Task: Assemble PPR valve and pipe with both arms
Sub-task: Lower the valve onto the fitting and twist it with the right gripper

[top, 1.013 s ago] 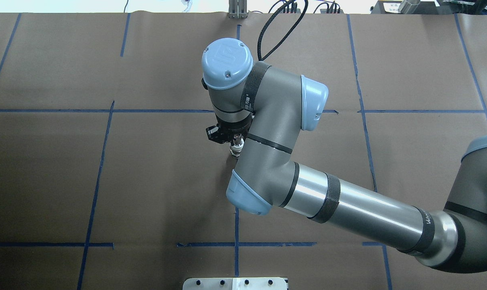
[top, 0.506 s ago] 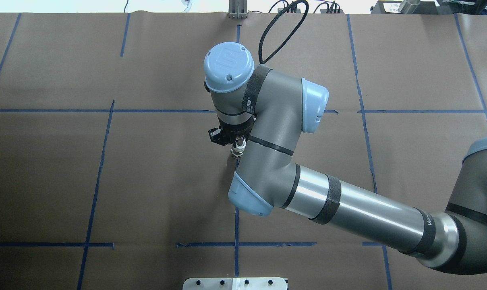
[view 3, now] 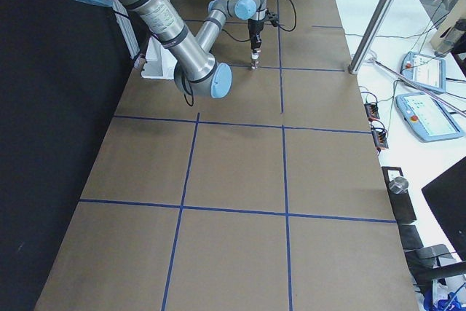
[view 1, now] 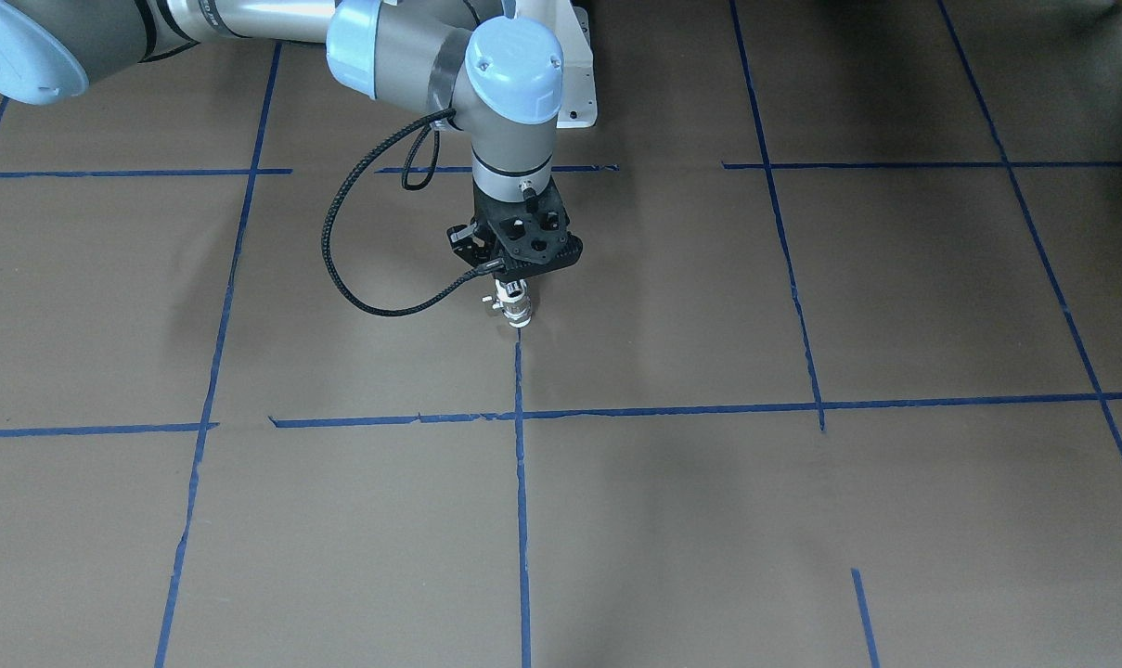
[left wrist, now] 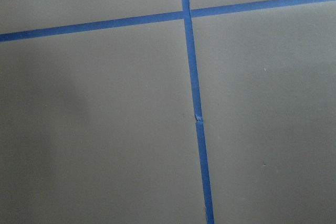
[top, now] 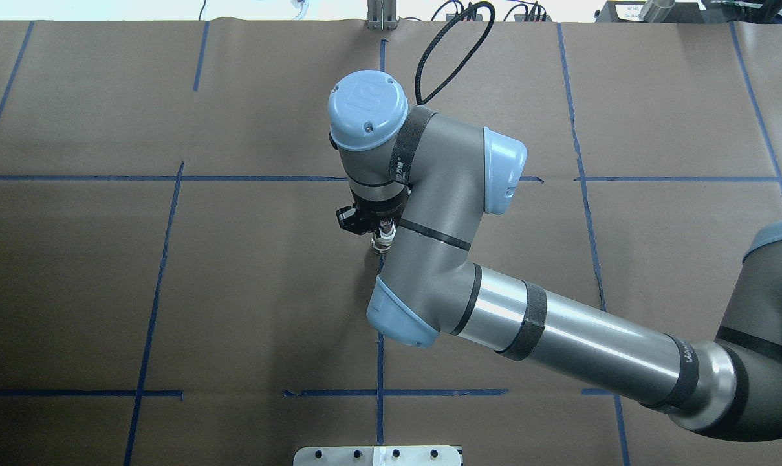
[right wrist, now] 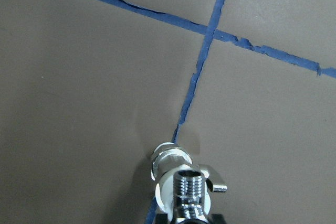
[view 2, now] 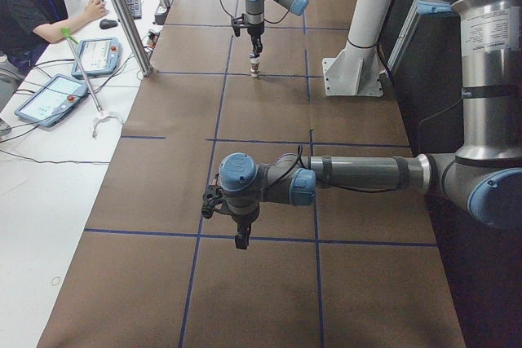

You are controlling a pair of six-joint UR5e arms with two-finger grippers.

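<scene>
Right claw [view 1: 510,284] clamped on the PPR valve [view 1: 515,312], upright at a blue tape line [view 1: 521,390]
Its wrist's joint cap [top: 368,107] bears an embossed UR mark. The counter [view 1: 802,520] is brown paper gridded in blue tape. The left claw [view 2: 241,239] hangs over it, well apart; how far open, I cannot tell. A person [view 2: 37,6] sits beside teach pendants [view 2: 49,99].
</scene>
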